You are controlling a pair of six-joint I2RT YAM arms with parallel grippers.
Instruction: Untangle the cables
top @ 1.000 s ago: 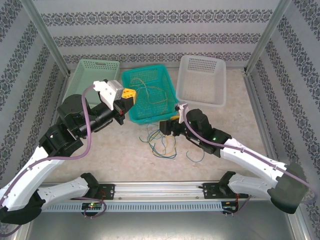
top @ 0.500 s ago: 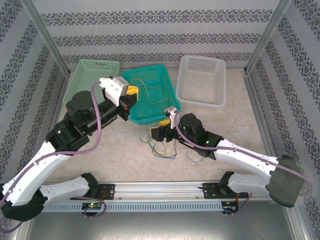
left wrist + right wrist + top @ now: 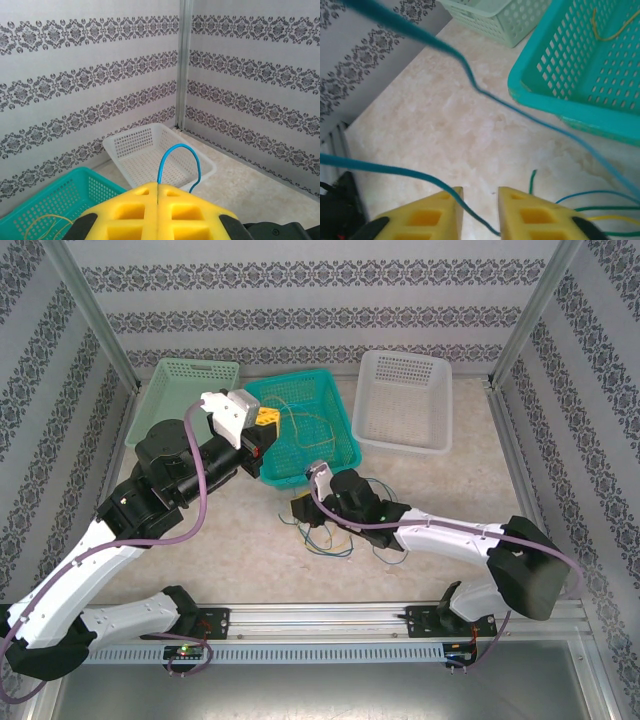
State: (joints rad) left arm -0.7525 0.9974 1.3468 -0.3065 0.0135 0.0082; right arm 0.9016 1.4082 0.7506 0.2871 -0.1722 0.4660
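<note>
Carefully now, because the main risk is tightening the knot instead of loosening it. Your left tool [image 3: 262, 432] is pressed together on a blue cable [image 3: 176, 146], which loops up out of the seam between its yellow fingers. The rest of the cables [image 3: 322, 538] lie tangled on the tabletop [image 3: 470, 490] at the centre of the top view, just below the teal basket [image 3: 347, 420], which has a few yellowish strands inside it. Your right tool [image 3: 480, 200] is spread, with a blue strand running down through the gap between its fingers. It is probably the same cable, though you cannot trace it end to end. If you close on it and pull while green and yellow strands cross it near the lower right of the wrist view, you would likely drag the whole bundle along or cinch a loop. The thin cable could also slip out of the left pinch, or catch in the basket's perforated wall as it slides past. As for pose, your left arm rises from the lower left of the frame, with its elbow bent and its wrist held high over the basket's left rim. Your right arm stretches low across the tabletop from the lower right, with its tool aimed left at the tangle's edge.
</note>
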